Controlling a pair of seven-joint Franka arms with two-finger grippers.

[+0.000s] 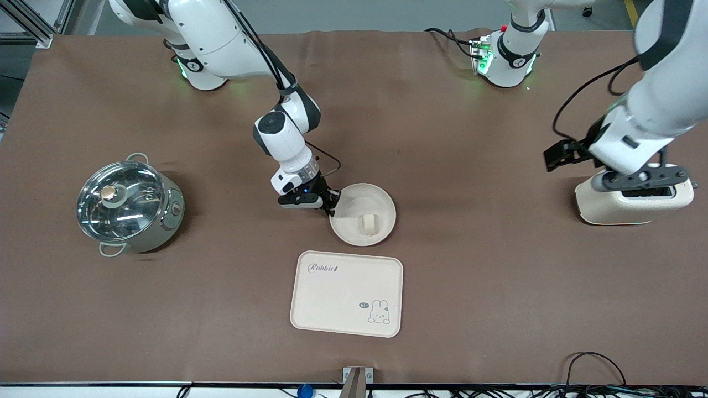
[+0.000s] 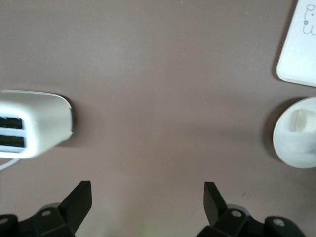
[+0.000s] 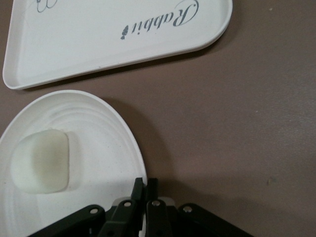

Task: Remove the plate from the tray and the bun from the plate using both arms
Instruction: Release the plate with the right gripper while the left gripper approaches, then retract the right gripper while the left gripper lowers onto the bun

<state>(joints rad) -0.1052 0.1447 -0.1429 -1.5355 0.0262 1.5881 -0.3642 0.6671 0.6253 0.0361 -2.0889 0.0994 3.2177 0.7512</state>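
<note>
The round cream plate (image 1: pixel 354 205) sits on the brown table, just farther from the front camera than the rabbit tray (image 1: pixel 347 293). The small pale bun (image 1: pixel 368 223) lies in the plate. My right gripper (image 1: pixel 331 207) is shut on the plate's rim at the edge toward the right arm's end. In the right wrist view the fingers (image 3: pixel 146 189) pinch the rim of the plate (image 3: pixel 98 143), with the bun (image 3: pixel 40 160) inside it. My left gripper (image 1: pixel 636 178) is open and empty high over the bare table between the toaster (image 1: pixel 633 205) and the plate. The left wrist view shows the plate (image 2: pixel 296 150) and bun (image 2: pixel 302 120) farther off.
A steel pot with a glass lid (image 1: pixel 128 203) stands toward the right arm's end. The cream toaster, also in the left wrist view (image 2: pixel 32 123), stands toward the left arm's end. Cables lie along the table's front edge.
</note>
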